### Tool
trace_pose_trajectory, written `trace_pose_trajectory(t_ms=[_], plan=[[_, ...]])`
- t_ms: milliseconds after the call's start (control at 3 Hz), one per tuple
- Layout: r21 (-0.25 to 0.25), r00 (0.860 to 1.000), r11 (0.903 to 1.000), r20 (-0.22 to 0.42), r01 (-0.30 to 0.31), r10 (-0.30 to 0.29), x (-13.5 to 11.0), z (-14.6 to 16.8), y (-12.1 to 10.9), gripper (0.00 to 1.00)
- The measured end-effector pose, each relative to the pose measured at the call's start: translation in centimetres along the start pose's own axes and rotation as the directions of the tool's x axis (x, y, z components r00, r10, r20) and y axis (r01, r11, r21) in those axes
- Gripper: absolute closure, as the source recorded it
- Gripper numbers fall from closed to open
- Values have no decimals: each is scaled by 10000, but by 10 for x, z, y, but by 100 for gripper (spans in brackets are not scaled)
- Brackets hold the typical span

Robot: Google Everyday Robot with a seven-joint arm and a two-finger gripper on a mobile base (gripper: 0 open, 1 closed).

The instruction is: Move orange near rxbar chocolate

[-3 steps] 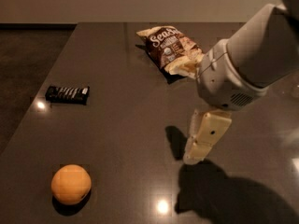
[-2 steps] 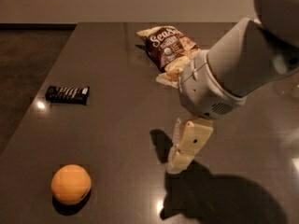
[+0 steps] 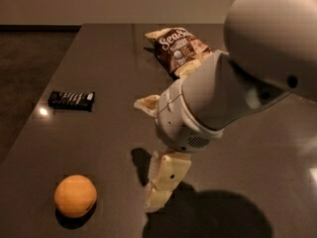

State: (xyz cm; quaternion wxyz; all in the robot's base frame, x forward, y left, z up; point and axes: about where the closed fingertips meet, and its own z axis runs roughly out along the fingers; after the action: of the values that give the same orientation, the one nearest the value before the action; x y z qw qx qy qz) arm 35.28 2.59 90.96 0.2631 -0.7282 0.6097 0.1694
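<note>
The round, matte orange fruit [image 3: 75, 196] lies at the near left of the dark grey surface [image 3: 99, 148], well apart from the small black-wrapped rxbar chocolate bar [image 3: 71, 99] farther back. The cream gripper [image 3: 159, 197] is held low to the right of the orange, not touching it; it is wide open. The orange is best approached from above, centred and gripped across its middle so that rolling is avoided

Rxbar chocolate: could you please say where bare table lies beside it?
Bare table lies between the rxbar chocolate and the orange. The hand hangs right of the orange; chip bag and arm crowd the right.
</note>
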Motion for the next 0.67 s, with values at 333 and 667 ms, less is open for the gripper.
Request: trace_pose_trajectory(t_ms=[333,667], plan=[[-206,9994,9993,165,312,-309,-18,25,15,0],[-395,9985,9979,203,514,-506,-31,51,25,0]])
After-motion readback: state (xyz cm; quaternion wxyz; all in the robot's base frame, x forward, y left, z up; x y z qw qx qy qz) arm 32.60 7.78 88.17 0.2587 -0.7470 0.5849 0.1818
